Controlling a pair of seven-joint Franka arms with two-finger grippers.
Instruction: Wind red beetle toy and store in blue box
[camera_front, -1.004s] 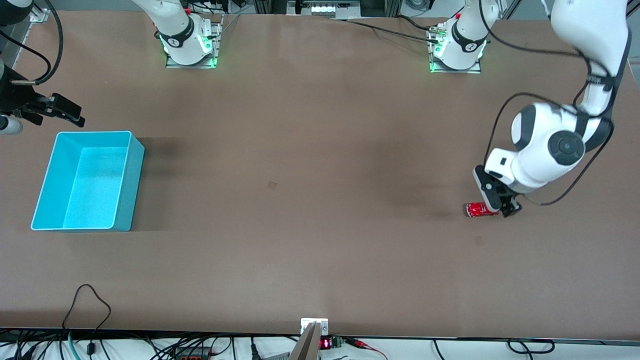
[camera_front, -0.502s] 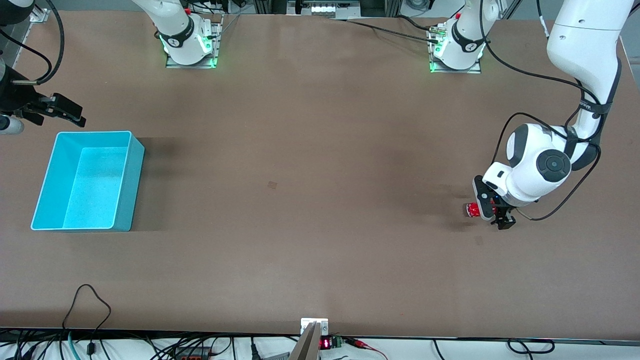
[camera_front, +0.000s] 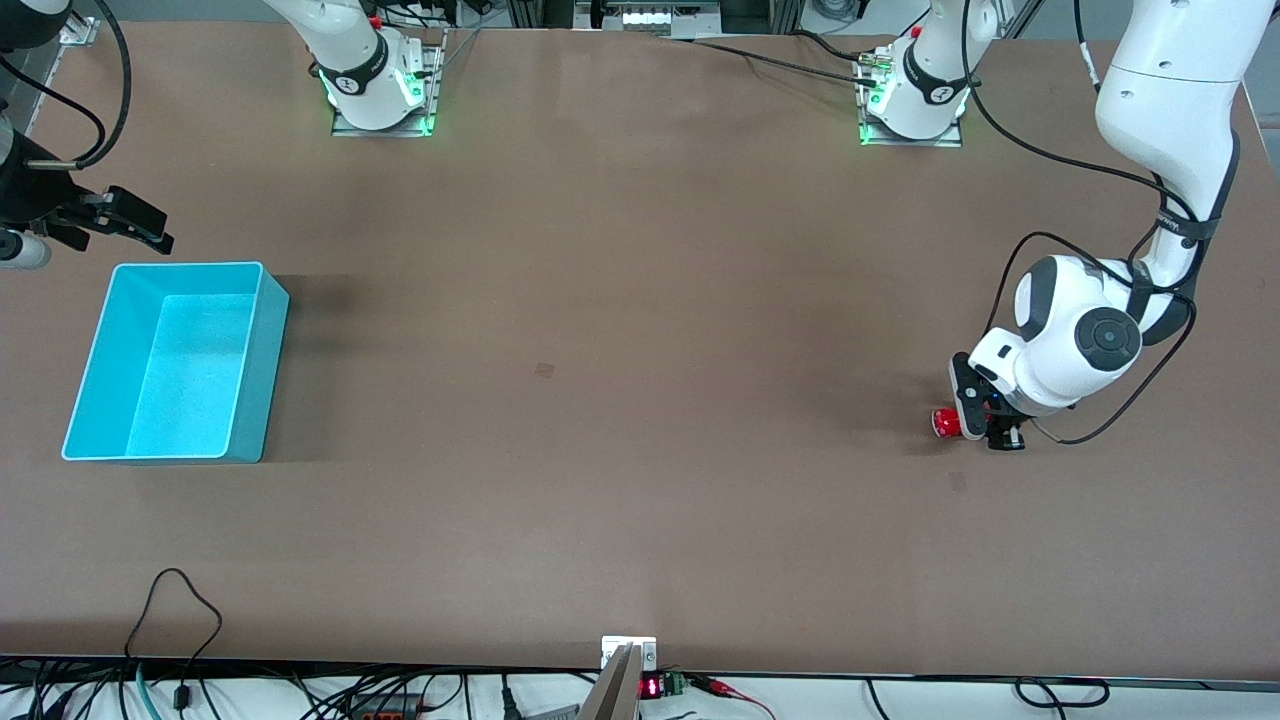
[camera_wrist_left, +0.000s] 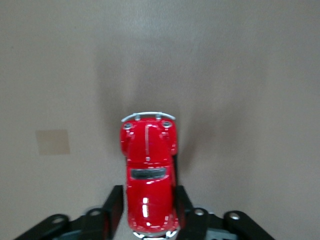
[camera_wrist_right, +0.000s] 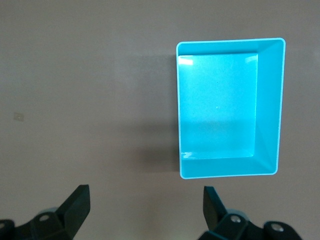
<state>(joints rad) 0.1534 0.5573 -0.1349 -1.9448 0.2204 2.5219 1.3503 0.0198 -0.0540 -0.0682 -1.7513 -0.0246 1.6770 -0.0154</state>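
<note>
Your left gripper (camera_wrist_left: 149, 212) pinches the tiny glossy red beetle toy car (camera_wrist_left: 148, 176) between its jaws, on the table. Your right gripper (camera_wrist_right: 146, 206) waits, jaws spread, with the light blue plastic box (camera_wrist_right: 270, 107) just ahead of them.

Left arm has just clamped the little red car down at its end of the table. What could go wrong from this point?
The left gripper has its jaws shut on the rear half of the red beetle toy only; the glossy body could pivot or slip when dragged to wind.

The blue box sits at the right arm's end, so the carry is long and a drop is possible.

The right gripper waits open beside the box and may crowd the release.
</note>
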